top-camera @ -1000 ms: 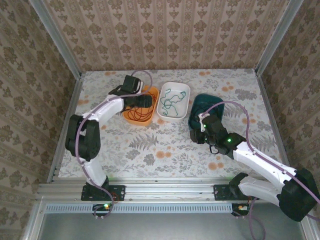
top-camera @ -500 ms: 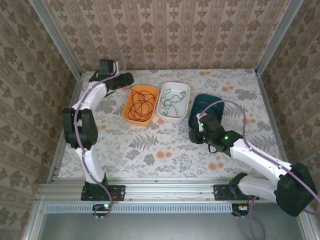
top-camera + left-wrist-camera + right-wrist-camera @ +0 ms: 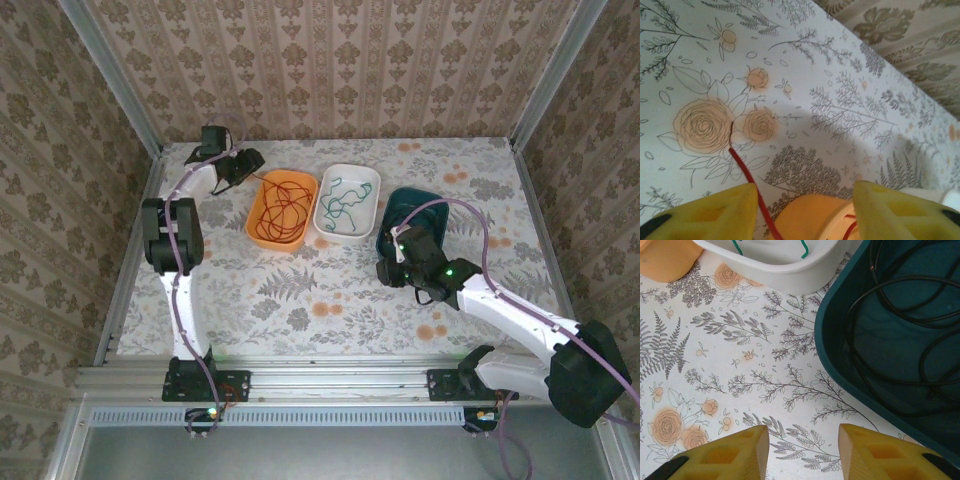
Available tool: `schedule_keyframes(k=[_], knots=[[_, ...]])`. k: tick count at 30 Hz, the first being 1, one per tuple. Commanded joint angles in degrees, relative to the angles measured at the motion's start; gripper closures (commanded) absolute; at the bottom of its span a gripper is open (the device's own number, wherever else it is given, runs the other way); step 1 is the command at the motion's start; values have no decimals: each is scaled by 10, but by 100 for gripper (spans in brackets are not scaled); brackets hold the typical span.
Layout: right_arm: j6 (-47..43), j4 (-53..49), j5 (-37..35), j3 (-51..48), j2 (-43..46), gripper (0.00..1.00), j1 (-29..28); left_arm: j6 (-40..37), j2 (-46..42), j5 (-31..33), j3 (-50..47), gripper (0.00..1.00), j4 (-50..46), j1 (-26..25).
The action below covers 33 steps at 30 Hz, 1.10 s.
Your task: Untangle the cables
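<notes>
The cables lie sorted in three trays. A red cable (image 3: 283,205) is coiled in the orange tray (image 3: 256,232), a green cable (image 3: 345,200) in the white tray (image 3: 372,182), and a black cable (image 3: 890,305) in the teal tray (image 3: 392,205). My left gripper (image 3: 247,160) hovers at the orange tray's far left corner, open. In the left wrist view a red cable (image 3: 746,172) strand runs over the table close by the left finger (image 3: 715,210), ungripped, with the orange tray's rim (image 3: 810,220) between the jaws of the left gripper (image 3: 805,192). My right gripper (image 3: 804,432) stands open over bare table beside the teal tray (image 3: 840,340).
Patterned walls and metal posts close in the table on three sides; the back wall (image 3: 900,30) is close to the left gripper. The white tray (image 3: 785,270) and an orange tray corner (image 3: 665,260) lie ahead of the right gripper. Flowered tablecloth (image 3: 300,300) fills the near half.
The left arm has swung from over the orange tray back to the far left corner, and its jaws have narrowed. The right arm has barely shifted.
</notes>
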<state>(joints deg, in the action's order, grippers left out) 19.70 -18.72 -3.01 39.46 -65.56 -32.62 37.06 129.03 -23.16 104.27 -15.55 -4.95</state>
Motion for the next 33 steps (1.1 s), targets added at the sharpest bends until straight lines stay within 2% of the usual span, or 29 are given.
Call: schedule_keyframes(k=[1, 4, 14, 24, 27, 31, 33], knots=[[-5, -21, -8, 9, -4, 57, 3, 35, 21, -6, 16, 50, 28, -3], [-6, -22, -13, 9, -1, 57, 2, 28, 21, 1, 14, 51, 17, -7], [-3, -10, -5, 2, -8, 57, 4, 42, -38, 59, -87, 49, 57, -11], [2, -4, -3, -4, -9, 57, 4, 54, -33, 59, -94, 50, 76, -19], [4, -5, -5, -4, -8, 57, 4, 60, -19, 55, -80, 58, 76, -22], [6, -6, -5, -5, -6, 57, 4, 66, -12, 54, -69, 80, 81, -27], [7, -8, -6, -5, -4, 57, 4, 62, -16, 57, -66, 87, 81, -31]])
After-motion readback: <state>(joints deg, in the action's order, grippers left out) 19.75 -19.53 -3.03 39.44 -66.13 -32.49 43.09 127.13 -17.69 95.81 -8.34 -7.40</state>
